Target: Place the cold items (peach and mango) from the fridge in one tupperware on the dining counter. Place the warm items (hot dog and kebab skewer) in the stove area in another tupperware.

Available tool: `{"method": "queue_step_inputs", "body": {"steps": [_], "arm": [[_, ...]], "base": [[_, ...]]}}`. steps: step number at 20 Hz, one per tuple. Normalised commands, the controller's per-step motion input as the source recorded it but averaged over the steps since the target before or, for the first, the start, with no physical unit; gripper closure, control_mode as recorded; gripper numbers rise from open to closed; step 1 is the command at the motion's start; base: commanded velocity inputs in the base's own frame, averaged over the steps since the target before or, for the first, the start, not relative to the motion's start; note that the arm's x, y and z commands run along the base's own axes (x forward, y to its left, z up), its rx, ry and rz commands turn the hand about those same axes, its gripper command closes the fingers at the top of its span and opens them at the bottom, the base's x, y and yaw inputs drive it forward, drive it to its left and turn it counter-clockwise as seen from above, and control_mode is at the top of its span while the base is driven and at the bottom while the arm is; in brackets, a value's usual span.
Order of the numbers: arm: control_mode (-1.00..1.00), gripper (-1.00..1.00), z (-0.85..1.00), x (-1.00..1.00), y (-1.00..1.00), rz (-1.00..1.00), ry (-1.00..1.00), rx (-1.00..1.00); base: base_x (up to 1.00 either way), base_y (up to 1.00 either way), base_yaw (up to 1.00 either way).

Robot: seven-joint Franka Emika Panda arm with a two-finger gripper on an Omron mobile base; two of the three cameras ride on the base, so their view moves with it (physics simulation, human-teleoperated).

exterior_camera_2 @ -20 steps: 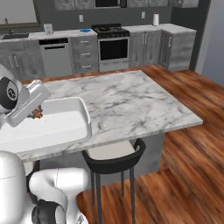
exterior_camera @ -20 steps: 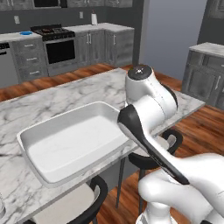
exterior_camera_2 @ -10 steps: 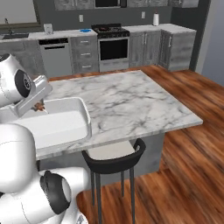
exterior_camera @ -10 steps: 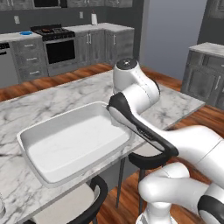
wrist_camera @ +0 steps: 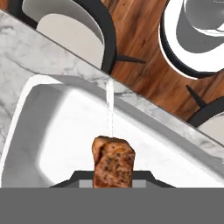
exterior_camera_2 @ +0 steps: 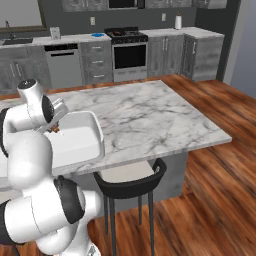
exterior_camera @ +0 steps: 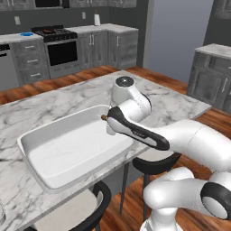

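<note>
Over the marble dining counter (exterior_camera: 54, 101) I've got the arm folded back w/ its hand above the white tupperware (exterior_camera: 34, 155), near that tub's stool-side rim. Tub looks bare inside, so I judge nothing's dropped in it yet; peach, mango, hot dog I can't account for. Gripper (exterior_camera_2: 53, 128) is clamped on the kebab skewer (wrist_camera: 113, 162): browned meat chunk sits right at the tips, thin stick pointing out over the tub's floor toward its rim. Next I'd reckon: lower, let go, then go for the remaining items.
</note>
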Motion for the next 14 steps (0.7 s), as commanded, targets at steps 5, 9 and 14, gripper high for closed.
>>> {"method": "queue_step_inputs", "body": {"steps": [5, 9, 14], "arm": [[-1.00, 1.00, -0.27, 0.94, 0.04, 0.21, 0.27, -0.03], [-1.00, 1.00, -0.35, 0.93, 0.04, 0.18, 0.40, -0.09], [-1.00, 1.00, -0.47, 0.70, 0.00, 0.20, 0.27, -0.09]], "base": [[0.00, 0.00, 0.00], [0.00, 0.00, 0.00], [0.00, 0.00, 0.00]]}}
